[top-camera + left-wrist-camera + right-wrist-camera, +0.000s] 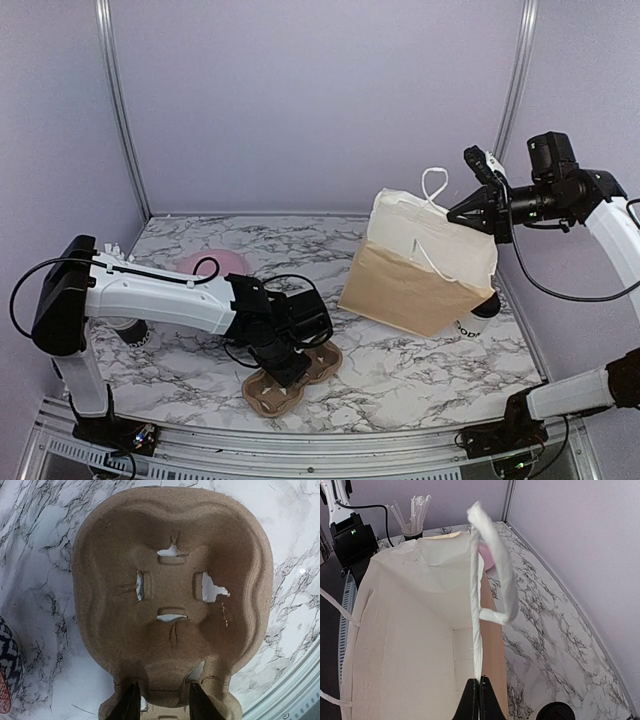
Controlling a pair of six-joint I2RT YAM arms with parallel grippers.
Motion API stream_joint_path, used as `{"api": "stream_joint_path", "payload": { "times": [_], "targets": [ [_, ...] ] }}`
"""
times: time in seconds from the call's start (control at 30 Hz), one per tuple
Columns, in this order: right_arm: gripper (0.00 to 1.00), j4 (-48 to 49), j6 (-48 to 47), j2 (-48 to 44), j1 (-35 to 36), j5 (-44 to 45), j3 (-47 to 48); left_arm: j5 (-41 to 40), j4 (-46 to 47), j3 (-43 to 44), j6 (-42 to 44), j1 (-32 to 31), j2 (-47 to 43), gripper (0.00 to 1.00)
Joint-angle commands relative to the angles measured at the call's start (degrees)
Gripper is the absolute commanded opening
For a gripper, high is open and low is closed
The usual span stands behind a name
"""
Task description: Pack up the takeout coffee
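One takeout coffee cup, white with black lettering, stands on the table at the right and is mostly hidden behind the paper bag. Its black lid shows in the right wrist view. My right gripper is shut on one of the bag's handles and holds the white-lined bag open and tilted. My left gripper is down on the brown pulp cup tray. Its fingers are closing on the ridge at the tray's narrow middle. The tray holds no cups.
A dark cup of white straws stands by the left arm's base. A pink round thing lies at the back left. A white thing with black marks shows under the left arm. A black-and-white patterned thing is beside the tray.
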Motion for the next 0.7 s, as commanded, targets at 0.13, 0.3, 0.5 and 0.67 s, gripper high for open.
{"api": "stream_joint_path", "payload": {
  "times": [0.13, 0.3, 0.5, 0.67],
  "targets": [
    [0.0, 0.3, 0.1, -0.1, 0.4, -1.4, -0.5, 2.0, 0.4, 0.9, 0.4, 0.4, 1.7, 0.27],
    [0.0, 0.4, 0.3, -0.2, 0.5, -1.9, -1.0, 1.3, 0.4, 0.8, -0.8, 0.5, 0.6, 0.22],
    [0.0, 0.4, 0.8, 0.0, 1.2, -2.3, -1.2, 0.4, 0.3, 0.1, -2.3, 0.5, -4.7, 0.2],
    [0.0, 0.6, 1.1, 0.0, 4.2, -1.1, -2.0, -0.3, -0.2, -1.2, -3.9, 0.5, -11.0, 0.19]
  ]
}}
